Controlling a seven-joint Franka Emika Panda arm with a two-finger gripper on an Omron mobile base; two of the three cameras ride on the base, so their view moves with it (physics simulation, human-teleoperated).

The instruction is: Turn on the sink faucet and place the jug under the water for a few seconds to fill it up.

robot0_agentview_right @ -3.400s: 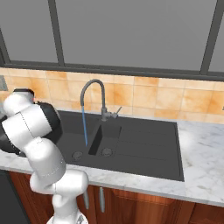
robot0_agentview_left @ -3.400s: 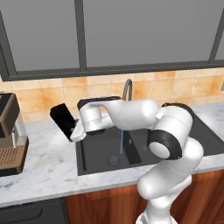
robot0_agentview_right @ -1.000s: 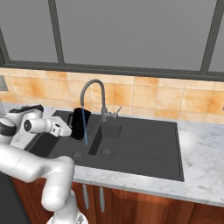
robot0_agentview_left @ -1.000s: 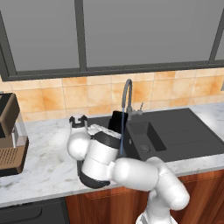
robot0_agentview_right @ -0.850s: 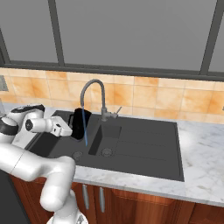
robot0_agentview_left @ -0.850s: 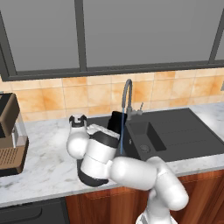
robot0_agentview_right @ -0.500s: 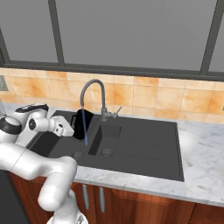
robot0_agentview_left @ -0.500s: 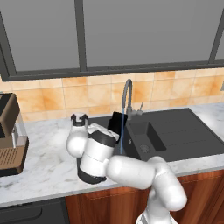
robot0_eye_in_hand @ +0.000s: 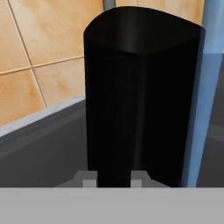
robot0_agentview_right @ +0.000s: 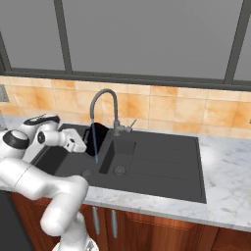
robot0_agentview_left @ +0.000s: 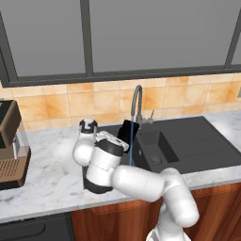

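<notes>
the white marble worktop (robot0_agentview_left: pixel 52 176) runs under a band of orange tiles (robot0_agentview_right: pixel 162 110) and a dark-framed window (robot0_agentview_left: pixel 84 37). set into it is one sink (robot0_agentview_right: pixel 162 162), a wide charcoal rectangle with a deep basin on one side and a shallower section beside it; two round drains show in the right base view, one near the arm and one in the basin. at the left edge of the left base view stands one black-and-brown coffee machine (robot0_agentview_left: pixel 10 146), cut off by the frame.

one sink faucet (robot0_agentview_right: pixel 105 110), a slim grey gooseneck with a small side lever, arches over the basin. from its spout one thin straight light-blue line of water (robot0_agentview_right: pixel 94 142) falls into the sink.

one jug (robot0_agentview_left: pixel 128 132), a tall glossy black cylinder, is held above the sink just beside the stream; in the hand view the water (robot0_eye_in_hand: pixel 205 92) runs down along the jug's edge, and whether it enters the mouth cannot be made out. the jug's handle is hidden behind the hand.

the hand (robot0_agentview_right: pixel 84 145) is clenched on the jug's handle; its fingertips are mostly hidden against the black body.
</notes>
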